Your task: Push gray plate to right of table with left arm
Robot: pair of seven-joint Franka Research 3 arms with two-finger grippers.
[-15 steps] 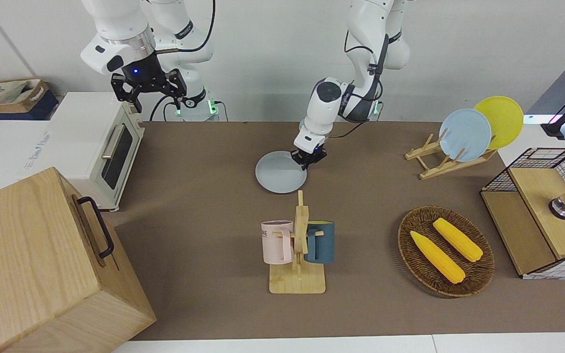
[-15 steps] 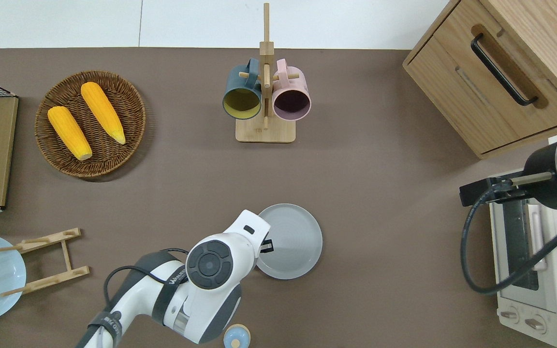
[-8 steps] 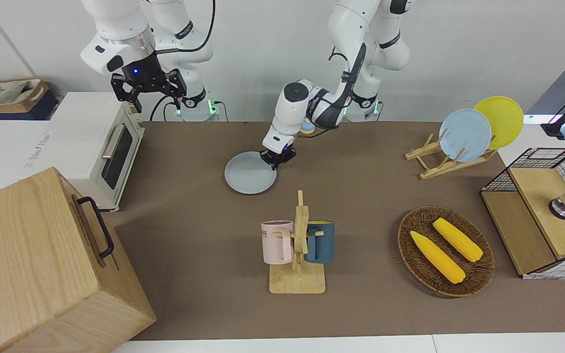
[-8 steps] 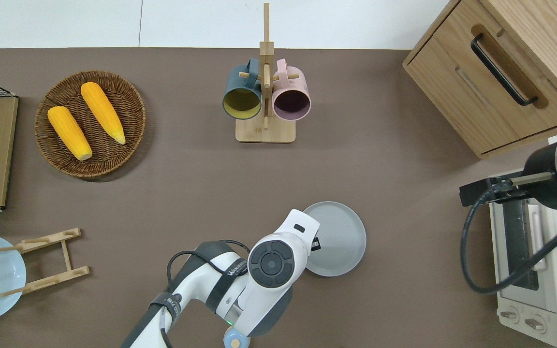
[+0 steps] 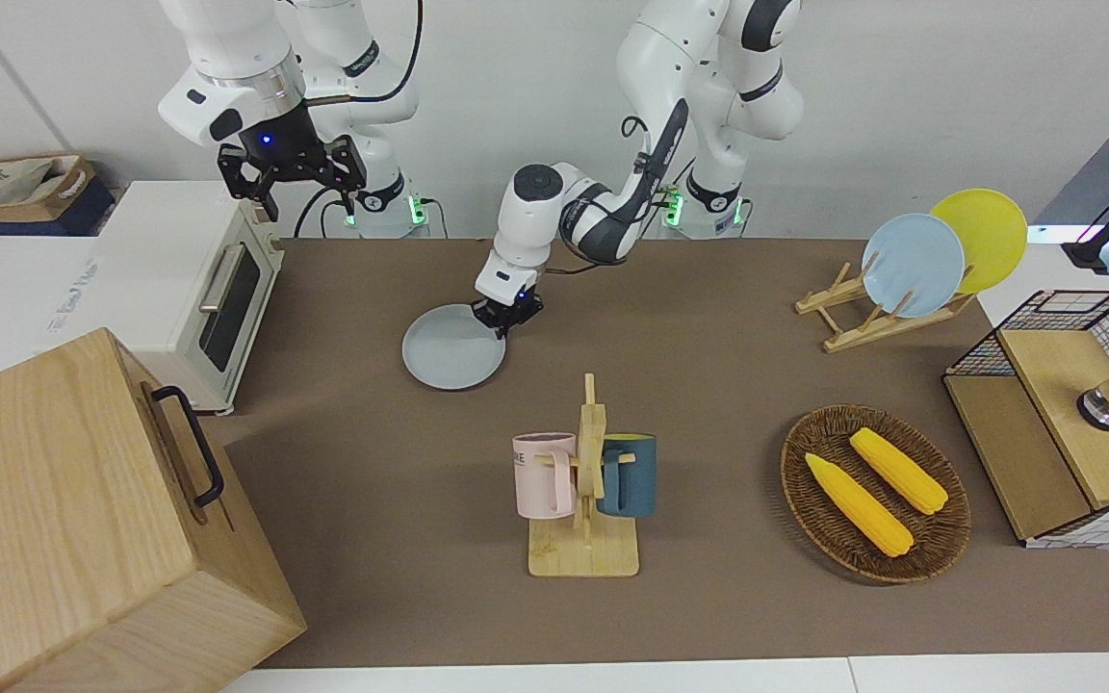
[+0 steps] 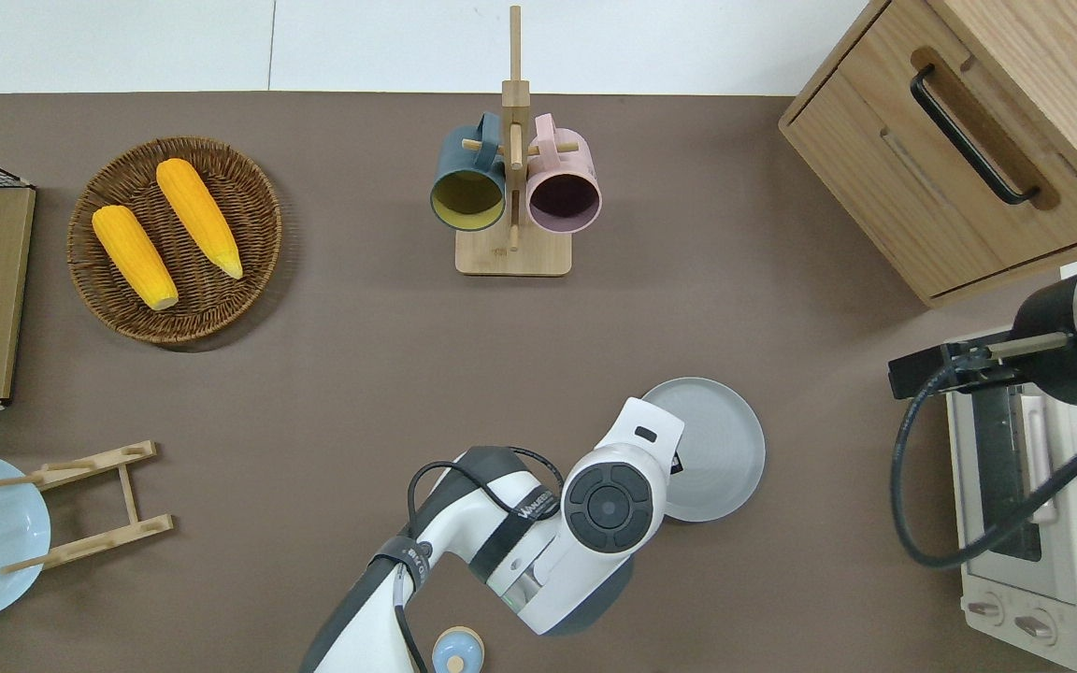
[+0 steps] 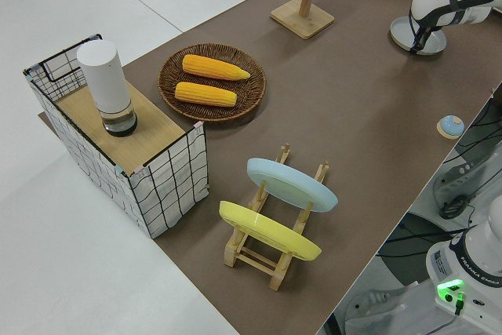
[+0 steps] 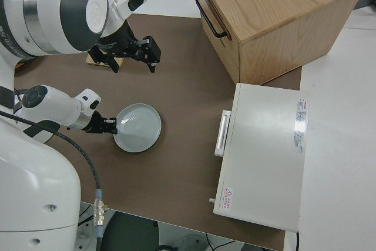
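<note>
Where the left arm (image 6: 538, 533) overhangs it, gray plate (image 6: 716, 449) edge hidden.

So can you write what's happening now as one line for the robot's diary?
left gripper: at gray plate rim, pushing | plate: flat on table | right arm: parked

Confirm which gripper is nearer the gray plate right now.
Left. The left gripper is down at the rim of the gray plate, on the edge toward the left arm's end of the table. The right arm is parked, its right gripper raised away from the plate.
</note>
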